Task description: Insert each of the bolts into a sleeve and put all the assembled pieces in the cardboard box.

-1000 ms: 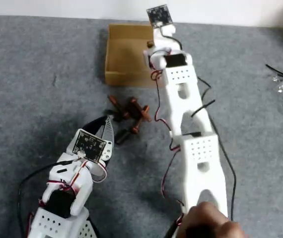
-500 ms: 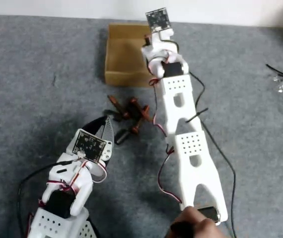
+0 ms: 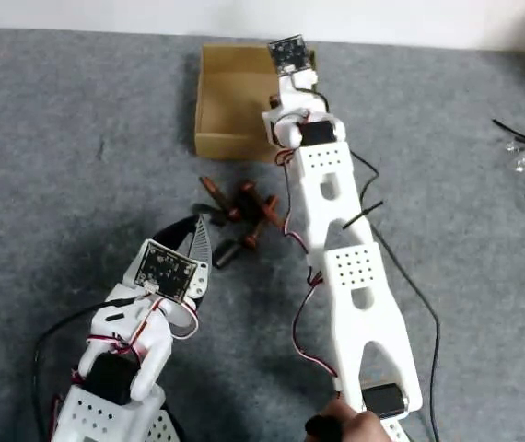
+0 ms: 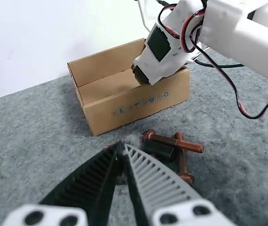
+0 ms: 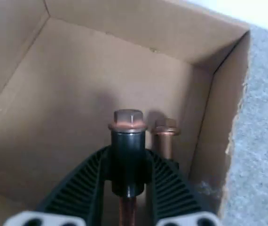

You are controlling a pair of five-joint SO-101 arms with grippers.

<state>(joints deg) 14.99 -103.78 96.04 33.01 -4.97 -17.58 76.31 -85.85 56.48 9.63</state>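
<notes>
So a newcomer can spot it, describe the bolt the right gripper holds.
Find the box at the mat's far edge. Over it the right gripper clamps a black sleeve with a copper bolt through it. Unlike the second bolt beside it and the loose bolts on the mat, it sits between fingers.

one cardboard box (image 3: 216, 101); two arms (image 3: 355, 276); two bolts (image 5: 128, 120) at the box, one sleeved; a loose pile (image 3: 244, 216), number unclear

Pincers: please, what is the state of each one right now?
Left pincer: closed, holding nothing.
Right pincer: closed on the black cylindrical sleeve with a copper-coloured metal bolt in it, over the brown cardboard box.
</notes>
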